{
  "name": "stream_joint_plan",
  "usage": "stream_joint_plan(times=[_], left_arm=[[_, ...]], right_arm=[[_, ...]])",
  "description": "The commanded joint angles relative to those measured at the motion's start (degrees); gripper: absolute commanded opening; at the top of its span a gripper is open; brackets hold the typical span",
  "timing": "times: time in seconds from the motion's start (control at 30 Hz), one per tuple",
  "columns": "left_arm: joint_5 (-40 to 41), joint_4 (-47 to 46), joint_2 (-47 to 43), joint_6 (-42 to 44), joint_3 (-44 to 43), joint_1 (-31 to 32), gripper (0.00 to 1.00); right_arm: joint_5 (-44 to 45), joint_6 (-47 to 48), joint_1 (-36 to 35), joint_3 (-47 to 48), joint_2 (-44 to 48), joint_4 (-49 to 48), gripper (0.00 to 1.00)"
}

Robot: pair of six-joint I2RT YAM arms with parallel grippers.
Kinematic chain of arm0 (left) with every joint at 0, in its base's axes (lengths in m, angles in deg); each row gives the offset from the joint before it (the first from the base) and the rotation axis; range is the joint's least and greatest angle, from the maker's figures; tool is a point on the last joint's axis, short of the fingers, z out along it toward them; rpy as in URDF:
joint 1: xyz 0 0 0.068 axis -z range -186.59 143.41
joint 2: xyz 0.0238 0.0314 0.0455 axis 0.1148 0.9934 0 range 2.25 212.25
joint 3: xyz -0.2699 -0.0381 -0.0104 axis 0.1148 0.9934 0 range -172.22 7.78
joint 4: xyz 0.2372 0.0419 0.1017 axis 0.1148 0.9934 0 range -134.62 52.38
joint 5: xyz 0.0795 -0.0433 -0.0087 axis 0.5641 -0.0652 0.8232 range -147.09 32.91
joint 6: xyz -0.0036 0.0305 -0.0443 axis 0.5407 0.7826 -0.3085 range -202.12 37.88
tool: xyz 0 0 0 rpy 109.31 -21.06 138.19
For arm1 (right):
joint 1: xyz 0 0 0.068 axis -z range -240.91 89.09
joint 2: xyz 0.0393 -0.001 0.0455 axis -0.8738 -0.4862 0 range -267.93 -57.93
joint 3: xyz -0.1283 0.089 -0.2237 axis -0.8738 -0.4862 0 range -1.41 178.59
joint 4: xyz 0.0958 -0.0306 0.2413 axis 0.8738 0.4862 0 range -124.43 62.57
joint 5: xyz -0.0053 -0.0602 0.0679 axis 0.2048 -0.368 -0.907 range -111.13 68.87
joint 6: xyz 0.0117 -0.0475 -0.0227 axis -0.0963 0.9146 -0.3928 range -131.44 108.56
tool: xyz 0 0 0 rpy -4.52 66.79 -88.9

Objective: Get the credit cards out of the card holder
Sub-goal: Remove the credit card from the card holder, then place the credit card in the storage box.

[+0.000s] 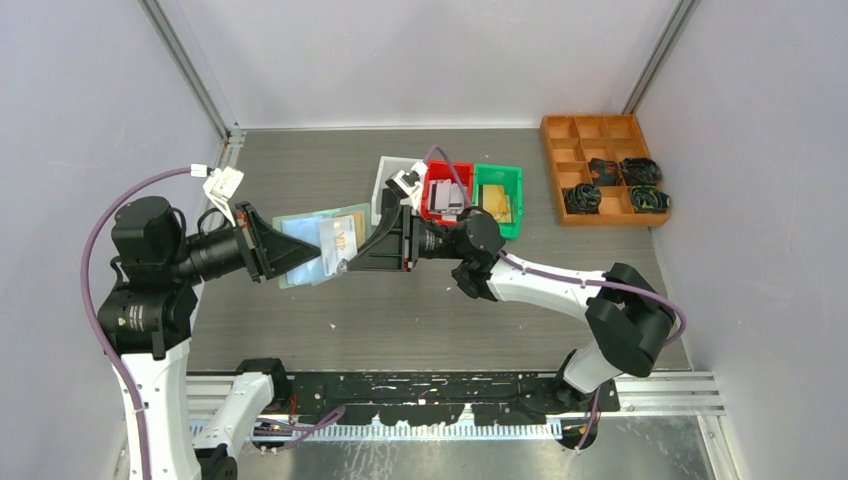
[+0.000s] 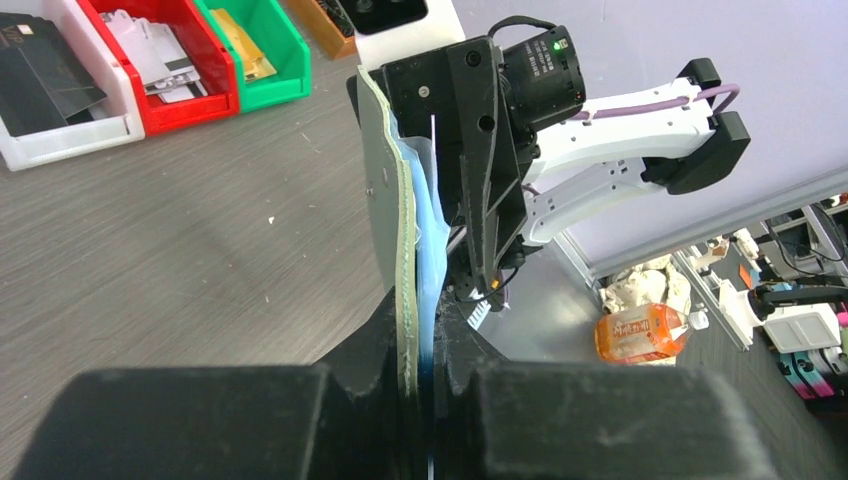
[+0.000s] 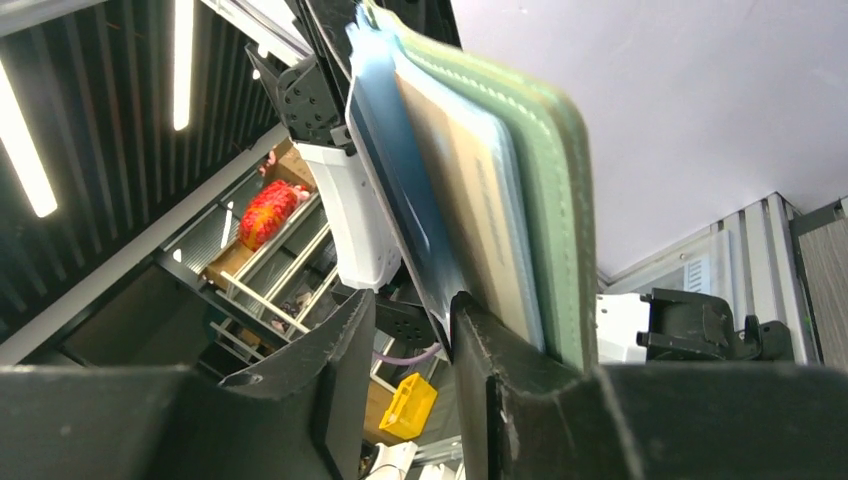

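The pale green card holder (image 1: 312, 240) hangs open above the table, and my left gripper (image 1: 298, 252) is shut on its left part. In the left wrist view the holder (image 2: 392, 230) stands edge-on between the left gripper (image 2: 428, 335) jaws, its blue inner pocket against the right one. A silver-grey card (image 1: 339, 243) sticks out of the holder's right side, at the tips of my right gripper (image 1: 354, 250). The right wrist view shows the right gripper (image 3: 412, 325) open; the holder's green cover (image 3: 565, 190) lies outside its right finger, and a dark card edge (image 3: 395, 190) reaches the gap.
Behind the holder stand a white bin (image 1: 388, 178), a red bin (image 1: 446, 192) and a green bin (image 1: 499, 196), each holding cards. An orange wooden tray (image 1: 600, 165) with black coiled cables sits at the back right. Grey walls close in both sides.
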Motion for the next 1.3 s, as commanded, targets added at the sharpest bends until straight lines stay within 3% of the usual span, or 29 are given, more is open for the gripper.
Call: stream_joint_plan(times=[0.0, 0.17, 0.3, 0.47, 0.63, 0.73, 0.83, 0.87, 0.93, 1.27], left_arm=[[0.2, 0.4, -0.1, 2.1, -2.0, -0.3, 0.00], [-0.3, 1.0, 0.1, 3.0, -2.6, -0.3, 0.00], [-0.8, 1.4, 0.0, 4.3, -3.0, -0.3, 0.00], [1.2, 2.5, 0.4, 6.9, -3.5, -0.2, 0.00], [3.3, 4.3, 0.9, 10.6, -3.6, -0.3, 0.00], [5.4, 6.4, 1.6, 15.5, -4.7, -0.3, 0.00], [5.1, 6.0, 2.6, 16.1, -5.3, -0.2, 0.00], [4.6, 5.8, 2.9, 15.9, -5.2, -0.3, 0.00], [4.4, 5.4, 3.0, 15.6, -5.2, -0.3, 0.00], [5.5, 7.2, 2.3, 17.4, -5.8, -0.3, 0.00]], right_arm=[[1.0, -1.6, 0.0, 4.3, 1.0, -5.6, 0.37], [0.8, -1.7, 0.3, 5.9, 0.7, -4.0, 0.24], [0.5, -2.9, 2.3, 4.1, 1.5, -3.8, 0.02], [-1.1, -1.5, 8.9, -1.9, 7.4, 0.4, 0.01], [-4.9, 11.8, 15.8, -5.0, 17.9, 21.8, 0.01], [-6.4, 14.8, 24.5, -7.2, 24.2, 30.9, 0.01], [-4.6, 26.7, 33.1, -1.7, 25.3, 59.9, 0.01], [-1.1, 33.3, 34.1, 1.2, 24.8, 71.0, 0.01], [8.4, 42.2, 34.8, 5.4, 23.1, 83.9, 0.01], [30.9, 49.5, 40.6, 9.2, 12.4, 91.6, 0.01]])
